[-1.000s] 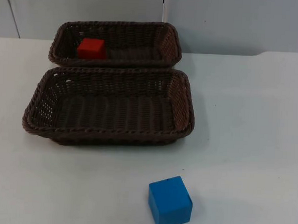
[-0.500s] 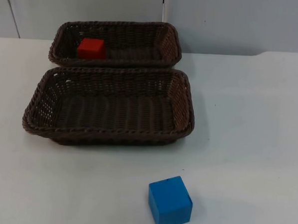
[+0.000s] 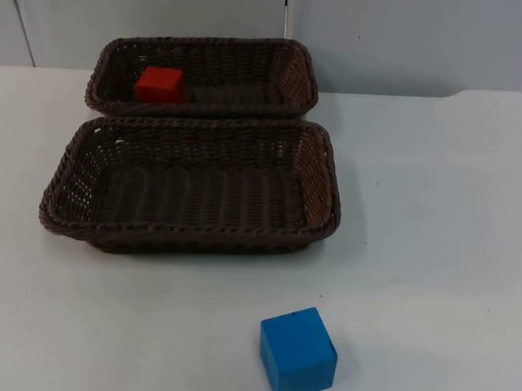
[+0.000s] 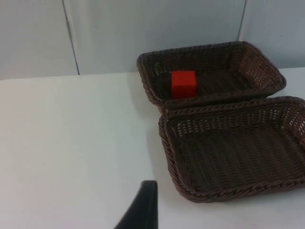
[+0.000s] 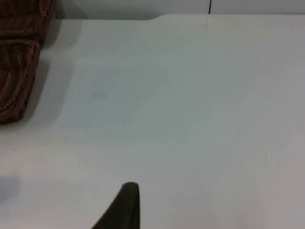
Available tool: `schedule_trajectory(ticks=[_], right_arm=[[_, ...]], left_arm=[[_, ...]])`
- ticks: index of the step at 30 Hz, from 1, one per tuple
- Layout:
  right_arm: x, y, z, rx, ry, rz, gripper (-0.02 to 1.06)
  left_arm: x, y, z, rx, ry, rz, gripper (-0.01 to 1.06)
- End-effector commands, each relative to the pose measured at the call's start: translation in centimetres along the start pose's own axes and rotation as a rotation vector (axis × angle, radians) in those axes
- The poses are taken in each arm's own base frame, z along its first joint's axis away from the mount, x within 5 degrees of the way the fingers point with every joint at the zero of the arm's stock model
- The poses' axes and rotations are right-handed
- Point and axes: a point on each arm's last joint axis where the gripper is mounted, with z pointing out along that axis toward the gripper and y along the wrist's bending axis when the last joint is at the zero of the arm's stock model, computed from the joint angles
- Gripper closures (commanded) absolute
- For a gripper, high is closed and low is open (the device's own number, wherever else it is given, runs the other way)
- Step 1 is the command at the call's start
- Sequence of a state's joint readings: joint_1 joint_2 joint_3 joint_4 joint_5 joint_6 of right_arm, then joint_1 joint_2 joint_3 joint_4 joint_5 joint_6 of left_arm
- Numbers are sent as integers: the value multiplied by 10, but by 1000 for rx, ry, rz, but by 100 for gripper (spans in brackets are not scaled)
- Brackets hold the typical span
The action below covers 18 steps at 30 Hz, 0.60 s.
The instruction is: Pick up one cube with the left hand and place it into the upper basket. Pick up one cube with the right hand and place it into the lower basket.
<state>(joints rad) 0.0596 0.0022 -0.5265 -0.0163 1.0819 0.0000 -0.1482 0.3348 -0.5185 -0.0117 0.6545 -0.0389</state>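
White table (image 3: 435,213) bearing two oblong woven baskets running left-right: upper basket (image 3: 295,75) holding red cube (image 3: 159,83), lower basket (image 3: 323,186); glossy blue cube (image 3: 297,352) lying bottom centre, turned slightly. Left gripper (image 4: 140,210), right gripper (image 5: 121,207): finger state impossible to tell.

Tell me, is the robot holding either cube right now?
No. The red cube sits in the upper basket, and the blue cube rests on the table.
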Motion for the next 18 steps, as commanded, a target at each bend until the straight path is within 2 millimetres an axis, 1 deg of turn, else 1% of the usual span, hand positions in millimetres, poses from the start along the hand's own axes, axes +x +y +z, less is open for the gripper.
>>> schedule_trajectory(ticks=[1,2,6,7,9,11,12,17,18], right_arm=[[-10,2,-2,-25,0,13,-1],[-10,2,-2,-25,0,13,-1],[-30,6,6,-61,75,41,-1],[-30,6,6,-61,75,41,-1],[-40,7,12,-75,114,51,-1],[-51,8,22,-87,172,60,-1],[-51,8,22,-87,172,60,-1],[-69,9,43,-89,282,66,-1],[-69,9,43,-89,282,66,-1]], left_arm=[[1,0,0,5,-3,2,16],[1,0,0,5,-3,2,16],[1,0,0,5,-3,2,16],[1,0,0,5,-3,2,16],[1,0,0,6,-3,0,16],[1,0,0,6,-3,0,16],[1,0,0,6,-3,0,16],[1,0,0,6,-5,0,16],[1,0,0,6,-5,0,16]])
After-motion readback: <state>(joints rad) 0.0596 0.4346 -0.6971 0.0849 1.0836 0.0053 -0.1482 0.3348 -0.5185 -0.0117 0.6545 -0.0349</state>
